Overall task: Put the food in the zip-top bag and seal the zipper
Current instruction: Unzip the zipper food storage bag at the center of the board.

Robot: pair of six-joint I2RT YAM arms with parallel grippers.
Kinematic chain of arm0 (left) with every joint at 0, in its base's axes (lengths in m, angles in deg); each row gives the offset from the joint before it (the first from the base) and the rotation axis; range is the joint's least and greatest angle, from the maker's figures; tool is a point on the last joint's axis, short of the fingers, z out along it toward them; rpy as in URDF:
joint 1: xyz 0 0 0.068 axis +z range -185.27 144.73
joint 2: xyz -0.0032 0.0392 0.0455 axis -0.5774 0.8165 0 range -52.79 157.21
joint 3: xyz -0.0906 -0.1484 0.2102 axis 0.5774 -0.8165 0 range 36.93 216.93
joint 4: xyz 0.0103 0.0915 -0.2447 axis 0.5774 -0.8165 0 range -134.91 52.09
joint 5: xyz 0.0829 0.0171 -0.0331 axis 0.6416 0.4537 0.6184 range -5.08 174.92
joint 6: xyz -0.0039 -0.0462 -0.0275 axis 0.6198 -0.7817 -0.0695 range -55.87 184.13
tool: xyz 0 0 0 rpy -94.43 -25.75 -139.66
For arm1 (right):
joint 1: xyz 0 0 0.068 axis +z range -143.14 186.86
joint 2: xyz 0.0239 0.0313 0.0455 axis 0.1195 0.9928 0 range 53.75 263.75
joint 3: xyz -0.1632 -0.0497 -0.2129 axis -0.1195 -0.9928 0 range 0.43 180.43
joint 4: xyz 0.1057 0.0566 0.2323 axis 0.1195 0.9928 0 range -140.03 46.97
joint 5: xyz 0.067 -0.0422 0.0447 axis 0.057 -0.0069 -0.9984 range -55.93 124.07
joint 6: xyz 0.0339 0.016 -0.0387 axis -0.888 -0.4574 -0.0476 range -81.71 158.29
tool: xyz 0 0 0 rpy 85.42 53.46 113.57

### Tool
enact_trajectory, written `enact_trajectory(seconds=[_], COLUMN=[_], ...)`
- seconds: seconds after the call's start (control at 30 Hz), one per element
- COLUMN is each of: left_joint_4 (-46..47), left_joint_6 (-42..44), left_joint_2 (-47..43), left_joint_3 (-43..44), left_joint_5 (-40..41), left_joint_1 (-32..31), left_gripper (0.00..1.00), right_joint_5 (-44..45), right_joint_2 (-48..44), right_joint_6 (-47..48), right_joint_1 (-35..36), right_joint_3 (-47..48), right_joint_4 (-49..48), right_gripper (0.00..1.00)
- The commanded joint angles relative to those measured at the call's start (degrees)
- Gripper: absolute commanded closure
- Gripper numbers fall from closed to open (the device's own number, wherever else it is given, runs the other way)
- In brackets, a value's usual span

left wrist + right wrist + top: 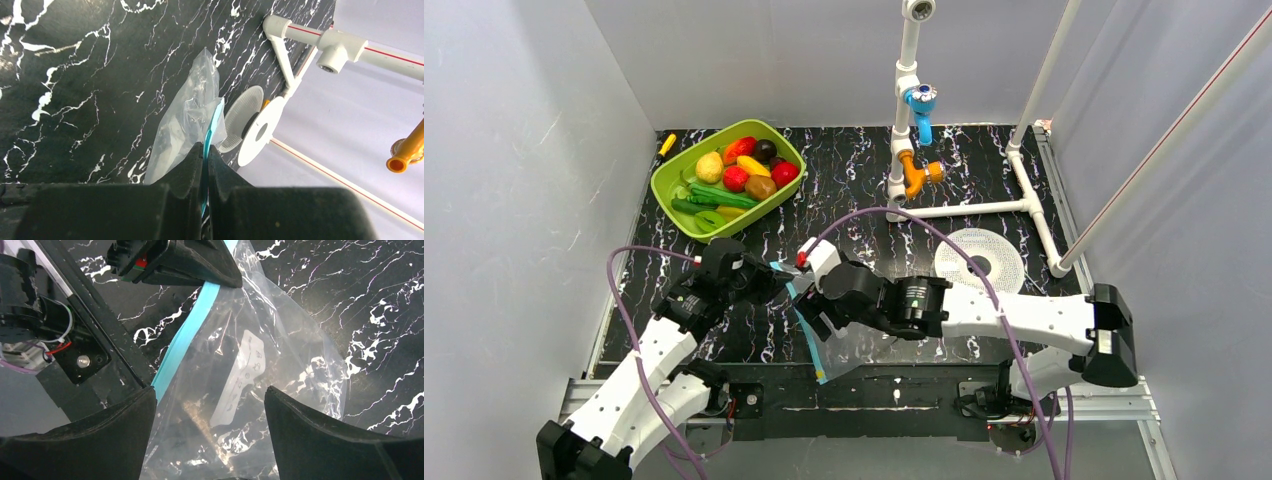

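The clear zip-top bag (849, 348) is held up above the table's near middle, and no food shows inside it. Its light blue zipper (809, 335) runs along its left edge. My left gripper (776, 278) is shut on the zipper's far end; in the left wrist view the teal strip (214, 125) runs between its closed fingers. My right gripper (816, 318) is open just above the bag (260, 360), jaws wide apart on either side of it, with the zipper (185, 347) by its left finger. The food (736, 178), several toy fruits and vegetables, lies in the lime-green tray (669, 182) at the back left.
A white pipe frame (964, 208) with a blue and an orange fitting stands at the back middle. A white round disc (979, 258) lies right of centre. A small yellow object (667, 143) lies behind the tray. Grey walls enclose the table.
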Motion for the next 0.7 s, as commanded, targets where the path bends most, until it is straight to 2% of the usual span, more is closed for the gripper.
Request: enact_trajectory(seconds=[0.0,0.2,0.43,0.53,0.67], left_joint_4=[3.5,3.4,3.0,2.7,2.6], left_joint_6=[-2.0,-3.0,-3.2,-2.8,-3.3], left_joint_2=[-1.7,-3.8,-4.4,-4.1,-3.8], left_joint_3=[-1.5,-2.2,-2.5,-2.6,-3.1], left_joint_5=[-3.8,-4.0,-3.9,-4.0,-5.6], left_joint_1=[0.1,0.1,0.1,0.1,0.1], left_gripper=[1.00,1.00,1.00,1.00,1.00], right_joint_5=[0.9,0.3,1.7,-0.9,-5.6], right_joint_2=[2.3,6.2,9.4,8.3,5.1], right_joint_6=[3.8,3.7,1.9,1.9,8.4], right_joint_1=[0.5,0.5,0.6,0.8,0.8], right_joint_3=[4.0,6.0,8.6,6.3,1.8], right_joint_4=[-1.1,-1.9,-0.4,-2.3,-6.4], right_gripper=[0.14,0.15,0.22,0.17,0.08])
